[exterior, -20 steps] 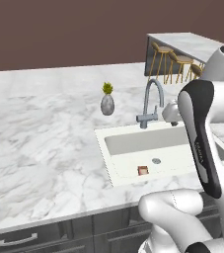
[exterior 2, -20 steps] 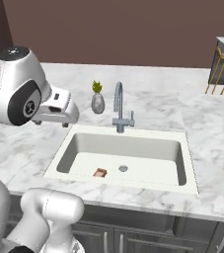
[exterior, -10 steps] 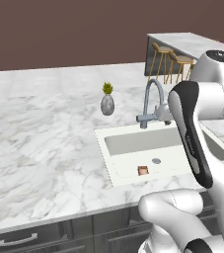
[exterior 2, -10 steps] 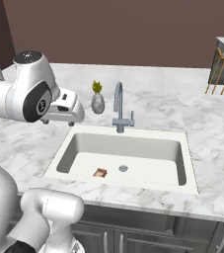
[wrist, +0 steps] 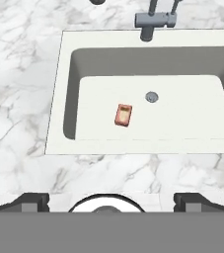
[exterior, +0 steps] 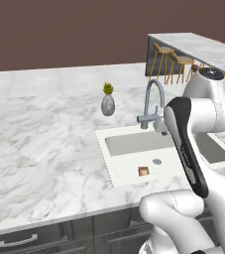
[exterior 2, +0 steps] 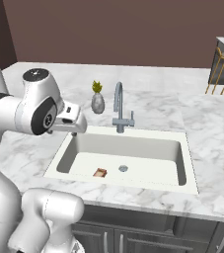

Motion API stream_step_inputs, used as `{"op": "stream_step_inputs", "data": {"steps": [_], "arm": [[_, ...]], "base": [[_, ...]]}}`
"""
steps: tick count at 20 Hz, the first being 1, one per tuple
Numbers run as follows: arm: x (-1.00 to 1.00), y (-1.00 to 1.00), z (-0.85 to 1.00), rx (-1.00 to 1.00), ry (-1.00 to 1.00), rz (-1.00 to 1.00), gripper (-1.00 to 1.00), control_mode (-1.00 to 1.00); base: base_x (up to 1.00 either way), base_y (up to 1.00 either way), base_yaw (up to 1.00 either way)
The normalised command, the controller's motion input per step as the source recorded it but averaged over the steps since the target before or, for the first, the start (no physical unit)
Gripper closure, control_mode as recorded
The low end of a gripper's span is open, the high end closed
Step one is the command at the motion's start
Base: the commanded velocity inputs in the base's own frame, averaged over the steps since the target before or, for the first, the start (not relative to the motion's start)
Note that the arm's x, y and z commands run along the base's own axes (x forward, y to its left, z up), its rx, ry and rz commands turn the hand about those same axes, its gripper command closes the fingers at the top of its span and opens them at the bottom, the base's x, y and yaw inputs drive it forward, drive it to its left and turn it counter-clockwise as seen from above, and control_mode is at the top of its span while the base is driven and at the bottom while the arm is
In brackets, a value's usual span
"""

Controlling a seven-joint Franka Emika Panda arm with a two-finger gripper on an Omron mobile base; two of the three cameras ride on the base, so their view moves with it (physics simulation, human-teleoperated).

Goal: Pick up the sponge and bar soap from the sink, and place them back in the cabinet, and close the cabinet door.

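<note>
The bar soap (wrist: pixel 123 114), a small flat pinkish-brown block, lies on the floor of the cream-white sink (wrist: pixel 59 99), left of the drain. It also shows in the base views, bar soap (exterior: pixel 143 171) and bar soap (exterior 2: pixel 100 172), near the sink's front wall. My gripper (wrist: pixel 111 200) hangs open high above the sink's front rim, fingertips (wrist: pixel 32 200) wide apart with nothing between them. In the right base view the gripper (exterior 2: pixel 74 129) is over the sink's (exterior 2: pixel 59 158) left rim. The sponge, the cabinet and the cabinet door are out of view.
A grey gooseneck faucet (exterior 2: pixel 118 111) stands at the sink's back edge, with a small grey vase holding a plant (exterior 2: pixel 97 101) to its left. Marble counter (exterior: pixel 44 149) surrounds the sink. Grey drawers (exterior: pixel 17 241) run below. Bar stools (exterior: pixel 173 62) stand far right.
The arm has swung forward and lower, carrying the hand from beside the counter's left toward the sink's left rim. The bar soap has not moved and the gripper stays open.
</note>
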Motion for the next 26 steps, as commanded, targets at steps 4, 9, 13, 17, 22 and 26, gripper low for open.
{"op": "stream_step_inputs", "data": {"steps": [4,9,13,17,22,26], "arm": [[0.21,0.00,-0.38,0.00,0.00,0.00,-1.00,-1.00],[0.23,0.00,-0.34,0.00,0.00,0.00,-1.00,-1.00],[0.23,0.00,-0.29,0.00,0.00,0.00,-1.00,-1.00],[0.18,0.00,-0.26,0.00,0.00,0.00,-1.00,-1.00],[0.19,-0.02,-0.28,0.00,-0.01,0.00,-1.00,-1.00],[0.18,-0.02,-0.34,0.00,-0.01,0.00,-1.00,-1.00]], "base": [[0.00,0.00,0.00],[0.00,0.00,0.00],[0.00,0.00,0.00],[0.00,0.00,0.00],[0.00,0.00,0.00],[0.00,0.00,0.00]]}}
